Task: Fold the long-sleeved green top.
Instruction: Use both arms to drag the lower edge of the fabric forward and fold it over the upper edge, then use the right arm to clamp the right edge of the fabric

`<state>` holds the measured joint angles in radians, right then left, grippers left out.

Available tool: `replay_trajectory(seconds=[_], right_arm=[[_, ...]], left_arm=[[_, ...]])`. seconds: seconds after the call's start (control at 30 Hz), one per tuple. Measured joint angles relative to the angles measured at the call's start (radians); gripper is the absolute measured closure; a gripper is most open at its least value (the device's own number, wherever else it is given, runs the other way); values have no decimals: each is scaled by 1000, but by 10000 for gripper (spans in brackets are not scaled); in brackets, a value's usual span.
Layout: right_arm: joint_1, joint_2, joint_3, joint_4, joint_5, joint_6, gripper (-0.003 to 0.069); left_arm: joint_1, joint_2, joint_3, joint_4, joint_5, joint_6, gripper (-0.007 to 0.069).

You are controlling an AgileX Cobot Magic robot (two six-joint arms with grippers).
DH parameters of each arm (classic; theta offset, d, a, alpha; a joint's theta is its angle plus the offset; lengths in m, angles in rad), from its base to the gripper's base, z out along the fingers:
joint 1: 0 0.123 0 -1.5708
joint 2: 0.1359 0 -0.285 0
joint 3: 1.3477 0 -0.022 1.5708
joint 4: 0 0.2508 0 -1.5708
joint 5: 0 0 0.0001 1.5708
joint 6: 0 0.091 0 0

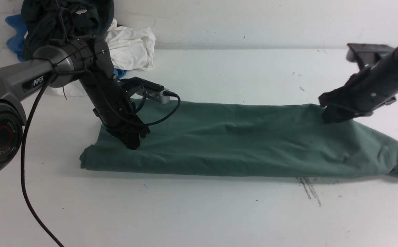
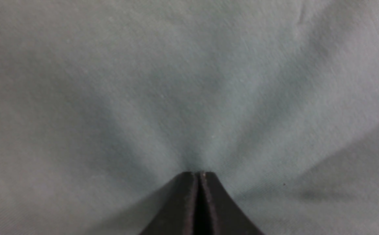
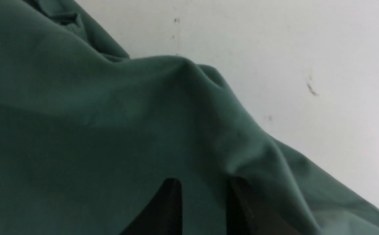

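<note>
The green long-sleeved top (image 1: pixel 236 144) lies on the white table as a long band running left to right. My left gripper (image 1: pixel 133 144) stands on its left end. In the left wrist view that gripper (image 2: pixel 200 173) is shut, its tips pressed into the cloth (image 2: pixel 176 81), and creases fan out from them. My right gripper (image 1: pixel 329 116) is at the far edge of the band's right part. In the right wrist view its jaws (image 3: pixel 204 182) stand apart with smooth green cloth (image 3: pixel 94 130) seen beyond the gap. Neck, label and logo are hidden.
A heap of black (image 1: pixel 65 20), white (image 1: pixel 130 48) and blue (image 1: pixel 15 34) garments sits at the back left, behind my left arm. A black cable (image 1: pixel 31 171) hangs from that arm over the table (image 1: pixel 199 212). Dark scuff marks (image 1: pixel 308 188) lie just in front of the top.
</note>
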<state>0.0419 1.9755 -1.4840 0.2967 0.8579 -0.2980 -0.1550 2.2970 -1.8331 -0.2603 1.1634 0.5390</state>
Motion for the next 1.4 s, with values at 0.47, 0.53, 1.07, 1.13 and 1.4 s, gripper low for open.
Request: replay_trajectory(seconds=[0.47, 0.53, 1.07, 1.13, 1.4], right_arm=[[-56, 133, -26, 12, -43, 110, 569], [-56, 120, -28, -3, -36, 101, 570], [-249, -290, 263, -205, 58, 184, 508], [-298, -266, 316, -175, 23, 184, 435], [-356, -122, 336, -53, -79, 132, 125]], left_arm=[[1, 0, 0, -2, 0, 0, 632], [1, 0, 0, -2, 0, 0, 632], [1, -10, 8, -8, 2, 2, 632], [4, -10, 8, -21, 4, 17, 632], [10, -10, 9, -42, 9, 29, 632]])
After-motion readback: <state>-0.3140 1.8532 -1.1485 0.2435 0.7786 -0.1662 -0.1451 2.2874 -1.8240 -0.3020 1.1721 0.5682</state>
